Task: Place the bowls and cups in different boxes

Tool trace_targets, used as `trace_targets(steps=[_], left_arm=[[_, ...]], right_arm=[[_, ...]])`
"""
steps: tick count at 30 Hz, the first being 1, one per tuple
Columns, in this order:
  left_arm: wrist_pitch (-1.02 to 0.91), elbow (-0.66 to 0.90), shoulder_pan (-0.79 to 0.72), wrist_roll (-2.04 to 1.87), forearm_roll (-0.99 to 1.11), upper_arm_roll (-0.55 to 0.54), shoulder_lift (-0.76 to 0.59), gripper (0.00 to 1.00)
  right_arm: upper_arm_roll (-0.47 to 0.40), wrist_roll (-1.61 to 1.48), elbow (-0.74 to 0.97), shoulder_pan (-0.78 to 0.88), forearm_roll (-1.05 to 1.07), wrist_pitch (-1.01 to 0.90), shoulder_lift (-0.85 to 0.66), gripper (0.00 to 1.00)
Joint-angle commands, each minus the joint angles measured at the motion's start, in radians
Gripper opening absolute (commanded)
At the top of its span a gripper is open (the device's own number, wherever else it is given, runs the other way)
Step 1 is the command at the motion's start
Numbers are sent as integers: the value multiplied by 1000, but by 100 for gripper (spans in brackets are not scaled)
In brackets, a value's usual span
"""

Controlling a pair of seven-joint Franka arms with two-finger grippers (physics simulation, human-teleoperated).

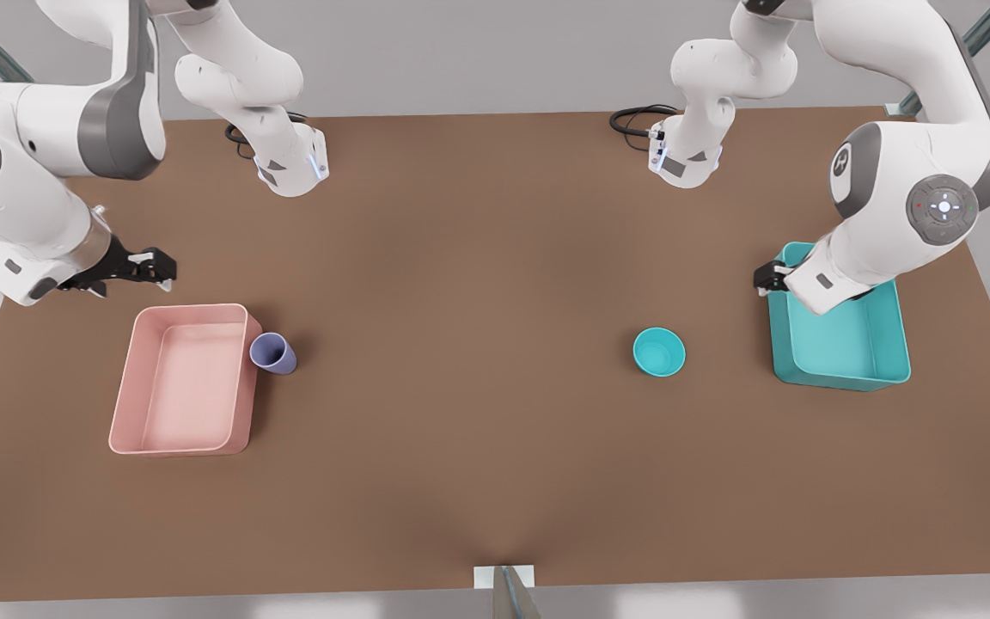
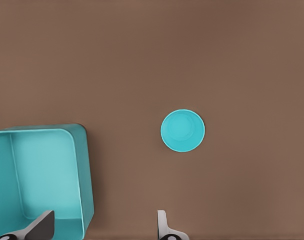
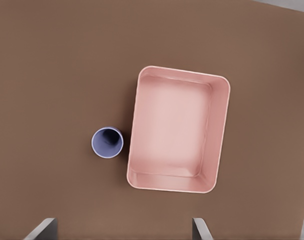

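Front view: left gripper (image 1: 766,277) hangs above the teal box's (image 1: 839,344) far corner, fingers (image 2: 41,227) spread, holding nothing. Right gripper (image 1: 160,266) hovers beyond the pink box (image 1: 181,378), fingers spread, empty. Both boxes are smooth, rounded-cornered trays. Round teal bowl (image 1: 659,352) sits on the brown table (image 1: 478,258), near the left gripper. Lavender cup (image 1: 272,353) stands upright, just beside the pink box.

On the table (image 1: 478,413), one box (image 1: 181,383) lies toward the front view's left with the cup (image 1: 273,353) just beside its right wall (upright, mouth up). The other box (image 1: 843,340) lies toward the right, and the bowl (image 1: 659,352) sits apart from it, nearer the middle.
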Motion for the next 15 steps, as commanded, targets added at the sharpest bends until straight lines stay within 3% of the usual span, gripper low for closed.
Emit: trace_targets(steps=[1,4,8,10,15], left_arm=[[-2,0,1,42,0,0,-1,100],[52,0,-77,28,0,0,103,100],[348,-12,-77,39,-193,23,327,100],[478,-119,-62,154,-196,26,336,100],[561,-257,-45,201,-228,28,364,100]], right_arm=[[0,-56,-1,-5,0,-2,1,100],[-2,-55,0,79,-17,20,77,100],[-2,-50,-29,162,-18,205,229,100],[-3,11,-113,170,-17,397,234,100],[-46,102,-218,190,11,555,261,100]])
